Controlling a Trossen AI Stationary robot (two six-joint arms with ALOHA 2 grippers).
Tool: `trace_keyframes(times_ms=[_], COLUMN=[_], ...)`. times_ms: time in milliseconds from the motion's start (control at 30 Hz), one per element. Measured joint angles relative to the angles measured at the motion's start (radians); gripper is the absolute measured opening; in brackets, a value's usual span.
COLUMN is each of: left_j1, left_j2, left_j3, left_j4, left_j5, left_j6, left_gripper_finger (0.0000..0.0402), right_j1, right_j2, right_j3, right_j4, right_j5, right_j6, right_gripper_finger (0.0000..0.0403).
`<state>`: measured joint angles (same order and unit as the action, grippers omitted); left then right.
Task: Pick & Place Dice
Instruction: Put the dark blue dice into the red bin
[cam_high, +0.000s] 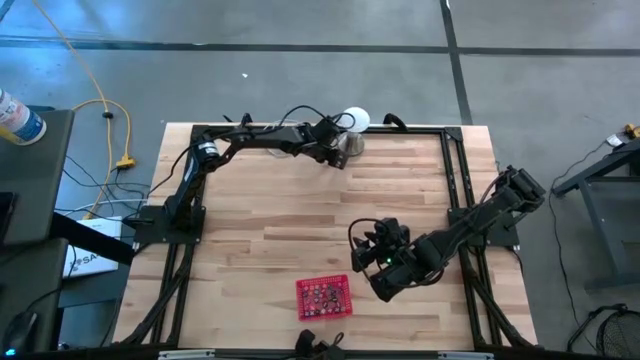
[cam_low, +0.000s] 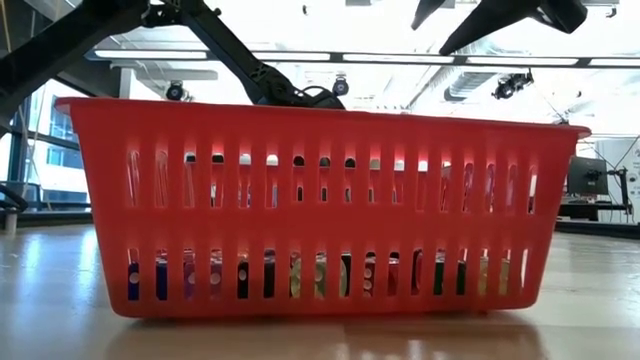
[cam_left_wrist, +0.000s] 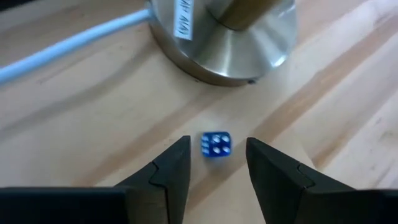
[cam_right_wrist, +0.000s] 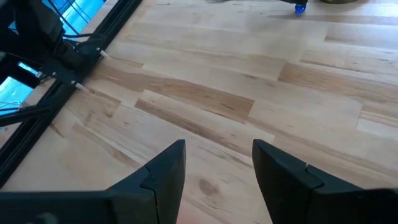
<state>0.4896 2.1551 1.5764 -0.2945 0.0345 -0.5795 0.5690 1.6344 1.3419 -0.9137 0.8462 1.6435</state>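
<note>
We see the left gripper (cam_left_wrist: 217, 163) at twelve o'clock on the surface (cam_high: 300, 220), fingers open and straddling a blue die (cam_left_wrist: 216, 145) without touching it, likely lined up for a pinch. The metal stand (cam_left_wrist: 227, 37) crowds that spot. The right gripper (cam_right_wrist: 217, 168), fingers open and empty, waits beside the red basket (cam_high: 324, 298) of dice at six o'clock; bare boards lie between.
</note>
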Motion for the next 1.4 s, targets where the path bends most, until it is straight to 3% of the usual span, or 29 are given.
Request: trace_keyframes(times_ms=[300, 567, 667, 733, 867, 1000, 1133, 1233, 1400], left_j1=[0.0, 0.006, 0.006, 0.007, 0.012, 0.009, 0.005, 0.002, -0.005], left_j2=[0.0, -0.001, -0.001, -0.01, -0.063, -0.13, -0.22, -0.305, -0.496], left_j3=[0.0, 0.0, 0.0, 0.0, 0.002, 0.001, 0.001, 0.0, -0.01], left_j4=[-0.013, -0.015, -0.016, -0.034, -0.19, -0.45, -0.676, -0.801, -0.9], left_j5=[-0.013, -0.009, 0.06, 0.161, 0.316, 0.26, 0.189, 0.171, 0.154], left_j6=[0.01, 0.01, 0.01, 0.018, 0.11, 0.251, 0.35, 0.399, 0.422], left_gripper_finger=[0.0097, 0.0089, 0.0089, 0.0089, 0.0089, 0.0089, 0.0089, 0.0089, 0.0089], right_j1=[-0.012, -0.013, -0.018, -0.026, -0.054, -0.1, -0.152, -0.22, -0.422], right_j2=[0.0, 0.0, 0.0, -0.002, -0.035, -0.069, -0.092, -0.091, -0.059], right_j3=[0.0, 0.0, 0.0, 0.0, 0.001, 0.001, 0.001, 0.001, 0.001], right_j4=[0.021, 0.033, 0.033, 0.031, 0.02, 0.01, 0.04, 0.058, 0.064], right_j5=[-0.009, -0.018, -0.03, -0.05, -0.086, -0.058, -0.051, -0.137, -0.434], right_j6=[-0.021, -0.022, -0.033, -0.05, -0.098, -0.117, -0.3, -0.443, -0.628], right_gripper_finger=[0.0177, 0.0177, 0.0177, 0.0177, 0.0177, 0.0177, 0.0177, 0.0177, 0.0177])
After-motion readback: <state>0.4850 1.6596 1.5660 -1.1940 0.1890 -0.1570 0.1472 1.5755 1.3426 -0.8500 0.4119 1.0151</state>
